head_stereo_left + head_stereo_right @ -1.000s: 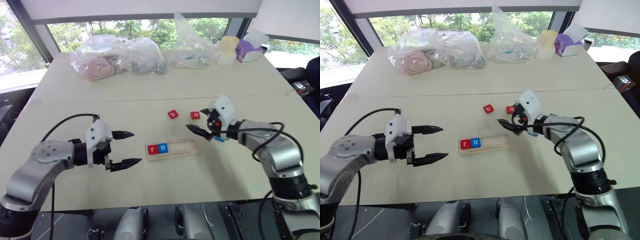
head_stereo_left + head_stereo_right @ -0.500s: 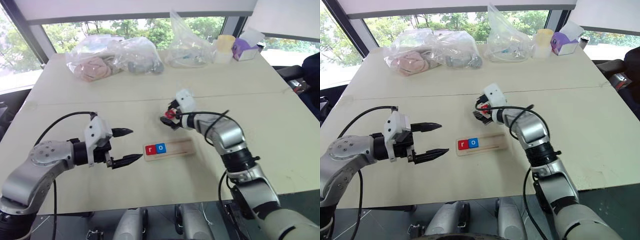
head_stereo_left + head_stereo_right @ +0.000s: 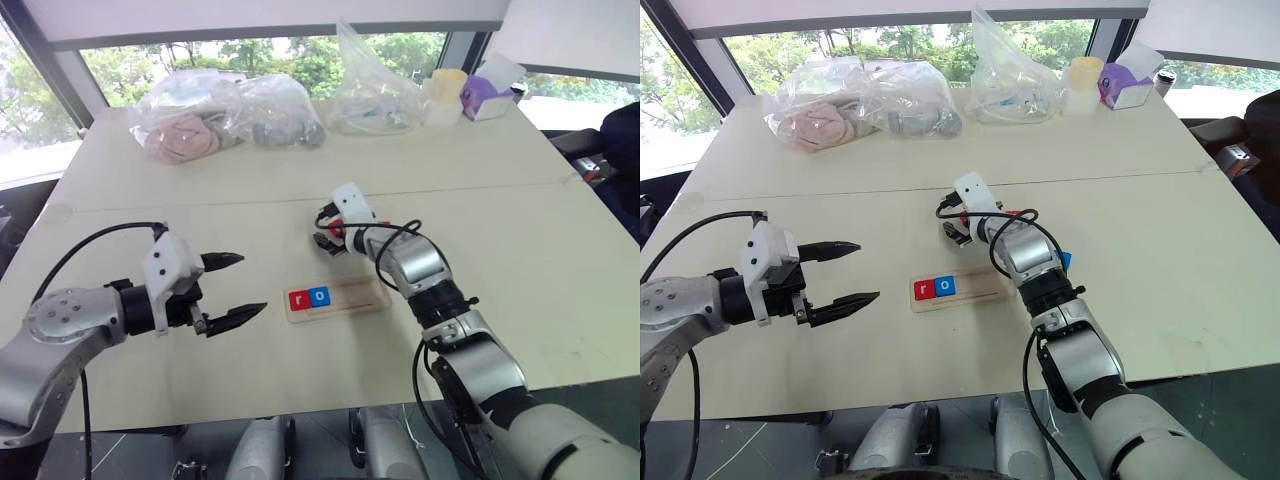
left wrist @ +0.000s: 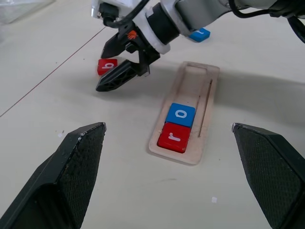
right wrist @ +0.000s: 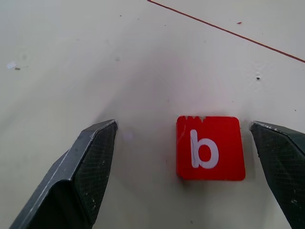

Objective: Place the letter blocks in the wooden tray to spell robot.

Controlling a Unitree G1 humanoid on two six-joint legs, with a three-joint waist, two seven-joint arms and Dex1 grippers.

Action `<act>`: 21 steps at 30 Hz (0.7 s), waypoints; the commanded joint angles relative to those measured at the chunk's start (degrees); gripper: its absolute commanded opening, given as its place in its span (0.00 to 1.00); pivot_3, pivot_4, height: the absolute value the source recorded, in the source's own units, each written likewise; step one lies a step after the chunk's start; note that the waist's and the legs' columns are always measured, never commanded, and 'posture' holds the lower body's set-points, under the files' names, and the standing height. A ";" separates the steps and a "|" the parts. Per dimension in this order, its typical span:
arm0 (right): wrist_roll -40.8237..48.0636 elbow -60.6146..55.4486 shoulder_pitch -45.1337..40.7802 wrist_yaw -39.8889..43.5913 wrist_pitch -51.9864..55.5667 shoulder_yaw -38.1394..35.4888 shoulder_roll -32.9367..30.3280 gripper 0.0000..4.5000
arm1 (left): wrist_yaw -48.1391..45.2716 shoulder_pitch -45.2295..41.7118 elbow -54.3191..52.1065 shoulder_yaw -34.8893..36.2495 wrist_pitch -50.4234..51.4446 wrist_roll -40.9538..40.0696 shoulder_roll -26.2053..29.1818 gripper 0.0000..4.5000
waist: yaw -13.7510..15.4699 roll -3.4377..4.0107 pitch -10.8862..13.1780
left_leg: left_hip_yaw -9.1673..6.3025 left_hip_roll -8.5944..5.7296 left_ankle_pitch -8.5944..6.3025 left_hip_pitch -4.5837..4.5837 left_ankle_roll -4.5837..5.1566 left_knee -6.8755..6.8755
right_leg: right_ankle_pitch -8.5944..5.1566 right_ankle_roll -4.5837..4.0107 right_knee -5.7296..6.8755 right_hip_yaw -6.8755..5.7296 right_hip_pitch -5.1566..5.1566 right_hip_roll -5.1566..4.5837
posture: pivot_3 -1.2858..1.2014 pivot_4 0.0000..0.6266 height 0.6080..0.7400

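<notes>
- Two letter blocks already sit in the wooden tray: a red "r" tile at its left end and a blue "o" tile touching it on the right; the rest of the slot is bare.
- Third step, fetching the "b", appears to be in hand. The red "b" tile lies flat on the table, beyond the tray and apart from it.
- Right gripper is lowered over that tile, fingers spread wide, the tile between them but nearer one finger; no contact shows.
- Next move, as judged: centre the jaws on the tile, settle lower, close on its edges, then carry it to the slot just right of the "o".
- Left gripper hovers left of the tray, fingers apart and holding nothing.
- One blue tile lies on the table on the tray's right, by the right arm; its letter is unreadable.
</notes>
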 commanded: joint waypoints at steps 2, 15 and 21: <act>0.23 1.76 -1.21 -0.11 1.20 -1.71 1.68 1.00 | 0.41 -0.82 -0.93 1.09 -0.13 -0.68 0.80 0.98 | -0.01 0.01 -0.01 | 0.00 0.00 0.00 0.00 0.00 0.00 | 0.00 0.00 0.01 0.00 0.00 0.00 | 0.52 0.24 0.89; 0.64 -11.76 5.10 0.53 13.50 -1.72 0.77 0.27 | 0.39 -4.84 1.84 -1.64 -0.51 0.30 0.42 1.00 | 0.16 0.02 -0.05 | -0.01 0.00 0.00 0.04 0.00 -0.01 | 0.01 -0.01 0.02 -0.01 0.03 0.03 | 0.52 0.24 0.89; 3.35 -40.75 10.70 1.10 31.91 -7.76 -7.84 0.27 | -0.77 -6.81 3.33 -4.57 -0.89 0.26 -0.17 1.00 | 0.66 0.09 0.00 | -0.03 -0.06 0.00 -0.12 0.00 -0.01 | 0.00 -0.01 -0.05 -0.03 -0.04 0.00 | 0.52 0.24 0.89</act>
